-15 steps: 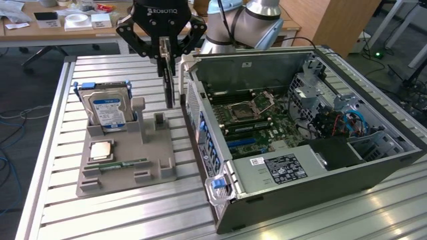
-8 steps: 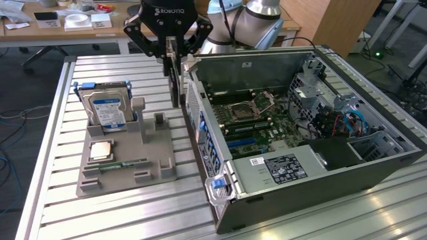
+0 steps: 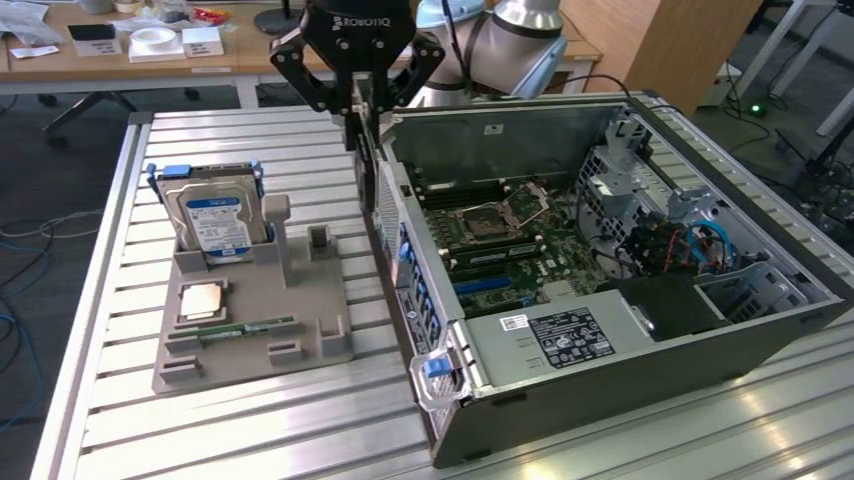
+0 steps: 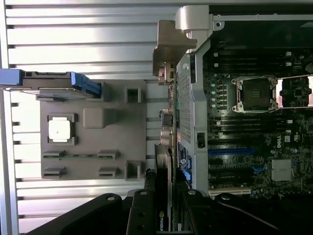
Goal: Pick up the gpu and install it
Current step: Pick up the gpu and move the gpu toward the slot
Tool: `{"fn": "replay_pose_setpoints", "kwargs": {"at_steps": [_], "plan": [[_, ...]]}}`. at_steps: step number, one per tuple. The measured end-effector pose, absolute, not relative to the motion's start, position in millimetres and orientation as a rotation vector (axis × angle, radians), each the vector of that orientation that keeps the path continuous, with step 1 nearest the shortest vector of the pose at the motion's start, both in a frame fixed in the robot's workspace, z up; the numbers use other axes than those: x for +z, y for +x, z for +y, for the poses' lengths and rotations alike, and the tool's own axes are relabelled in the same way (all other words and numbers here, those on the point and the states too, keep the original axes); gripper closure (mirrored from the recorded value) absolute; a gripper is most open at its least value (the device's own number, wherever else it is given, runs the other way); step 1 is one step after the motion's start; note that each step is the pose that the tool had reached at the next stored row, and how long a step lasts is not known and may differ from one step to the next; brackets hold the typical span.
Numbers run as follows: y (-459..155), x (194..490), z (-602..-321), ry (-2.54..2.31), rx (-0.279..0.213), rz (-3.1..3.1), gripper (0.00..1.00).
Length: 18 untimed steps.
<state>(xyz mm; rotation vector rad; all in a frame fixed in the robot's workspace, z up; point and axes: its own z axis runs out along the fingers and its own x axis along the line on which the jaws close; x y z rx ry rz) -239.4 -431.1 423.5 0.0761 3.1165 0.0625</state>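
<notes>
The gpu (image 3: 362,150) hangs upright as a thin dark card, and my gripper (image 3: 362,108) is shut on its upper end. It is in the air just outside the rear wall of the open computer case (image 3: 414,250), above the gap between that case and the grey holder. In the wrist view the gpu (image 4: 163,166) runs edge-on away from my gripper (image 4: 165,193), and its metal bracket (image 4: 170,51) is at the far end beside the case corner. The motherboard (image 3: 514,245) lies exposed inside the case, with blue slots (image 4: 230,152) showing.
On the exterior view's left, a grey holder (image 3: 314,320) carries a silver hard drive with a blue label (image 3: 214,222), a CPU (image 3: 203,300) and a green RAM stick (image 3: 254,328). Everything stands on a slotted aluminium table (image 3: 240,430). A wooden desk (image 3: 80,62) is behind.
</notes>
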Motion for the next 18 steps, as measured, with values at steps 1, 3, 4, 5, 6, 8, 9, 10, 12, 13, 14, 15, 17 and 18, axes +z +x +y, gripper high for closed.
{"fn": "replay_pose_setpoints", "kwargs": {"at_steps": [1,3,4,5,6,8,9,10,12,13,14,15,17,18], "plan": [[-237,424,-431,0.076,0.063,3.117,0.74],[-232,424,-431,0.076,0.063,3.117,0.74],[-230,424,-431,0.076,0.063,3.117,0.74],[-227,424,-431,0.076,0.063,3.117,0.74],[-225,424,-431,0.076,0.064,3.117,0.74],[-220,424,-431,0.076,0.064,3.117,0.74],[-217,424,-431,0.076,0.064,3.117,0.74],[-214,424,-431,0.076,0.064,3.117,0.74],[-209,424,-431,0.076,0.065,3.117,0.74],[-206,424,-431,0.076,0.065,3.117,0.74],[-203,424,-431,0.076,0.065,3.117,0.74],[-201,424,-431,0.076,0.065,3.117,0.74],[-195,424,-431,0.076,0.065,3.117,0.74],[-193,424,-430,0.076,0.065,3.117,0.74]]}}
